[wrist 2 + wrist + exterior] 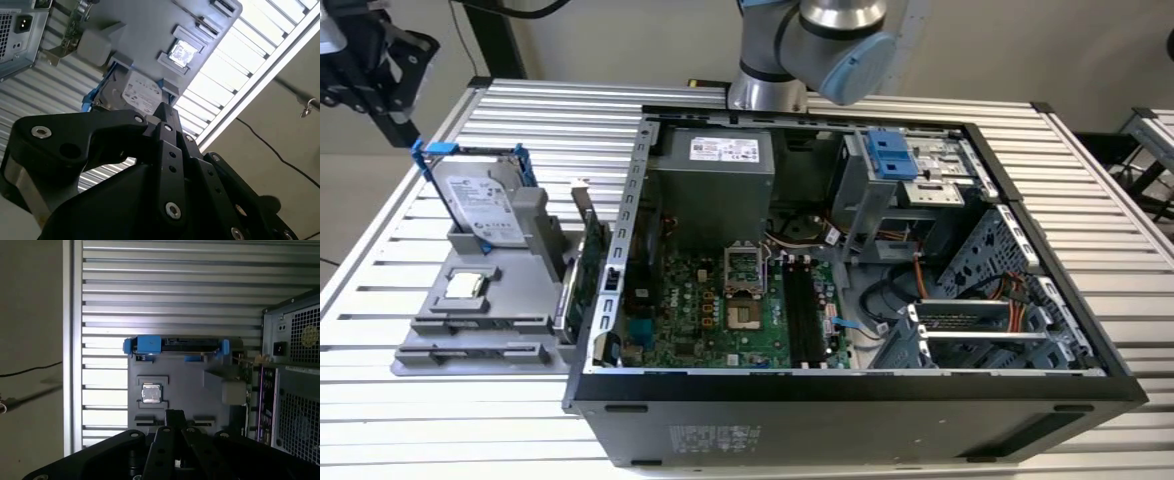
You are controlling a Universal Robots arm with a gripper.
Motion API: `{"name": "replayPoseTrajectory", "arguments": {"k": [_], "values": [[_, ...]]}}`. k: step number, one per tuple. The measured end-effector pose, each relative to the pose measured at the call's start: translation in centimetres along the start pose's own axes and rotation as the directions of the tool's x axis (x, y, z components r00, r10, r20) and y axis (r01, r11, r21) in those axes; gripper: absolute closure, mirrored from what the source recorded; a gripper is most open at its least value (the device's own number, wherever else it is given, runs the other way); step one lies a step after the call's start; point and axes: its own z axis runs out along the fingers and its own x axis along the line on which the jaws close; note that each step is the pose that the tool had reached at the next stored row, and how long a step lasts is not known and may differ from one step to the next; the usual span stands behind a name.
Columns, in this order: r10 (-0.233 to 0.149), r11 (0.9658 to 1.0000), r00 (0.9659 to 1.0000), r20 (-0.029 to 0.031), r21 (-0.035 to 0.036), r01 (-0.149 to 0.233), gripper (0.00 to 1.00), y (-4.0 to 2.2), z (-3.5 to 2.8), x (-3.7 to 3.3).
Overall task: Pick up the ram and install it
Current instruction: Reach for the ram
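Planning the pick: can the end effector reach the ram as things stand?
Probably yes: the end effector hovers near the fixture, nothing covers the ram, though the green card stands close beside it.

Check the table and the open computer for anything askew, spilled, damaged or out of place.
Nothing stands out. The hard drive stands in the grey holder, the processor chip lies flat in its pocket, the open computer case sits square on the table, and the claw hangs above the holder. No spill or damage shows.
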Motion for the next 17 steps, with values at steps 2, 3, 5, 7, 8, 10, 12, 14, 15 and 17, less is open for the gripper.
{"name": "replayPoseTrajectory", "arguments": {"k": [2, 3, 5, 7, 8, 10, 12, 14, 15, 17], "values": [[0.000, 1.0000, 1.0000, -0.0001, 0.0000, 0.000, 1.00, -0.36, 0.00, 0.00], [0.000, 1.0000, 1.0000, -0.0001, 0.0000, 0.000, 1.00, -0.54, -0.01, 0.00], [0.000, 1.0000, 1.0000, 0.0000, 0.0000, 0.000, 1.00, -1.00, -0.01, 0.00], [0.000, 1.0000, 1.0000, -0.0001, 0.0000, 0.000, 1.00, -1.43, -0.02, 0.00], [0.000, 1.0000, 1.0000, 0.0000, 0.0000, 0.000, 1.00, -1.64, -0.01, 0.00], [0.000, 1.0000, 1.0000, -0.0001, 0.0000, 0.000, 1.00, -2.08, -0.02, 0.01], [0.000, 1.0000, 1.0000, -0.0001, 0.0000, 0.000, 1.00, -2.52, -0.02, 0.01], [0.000, 1.0000, 1.0000, -0.0001, 0.0000, 0.000, 1.00, -2.98, -0.02, 0.01], [0.000, 1.0000, 1.0000, -0.0001, 0.0001, 0.000, 1.00, -3.21, -0.03, 0.01], [0.000, 1.0000, 1.0000, -0.0001, 0.0000, 0.000, 1.00, -3.70, -0.04, 0.01]]}}
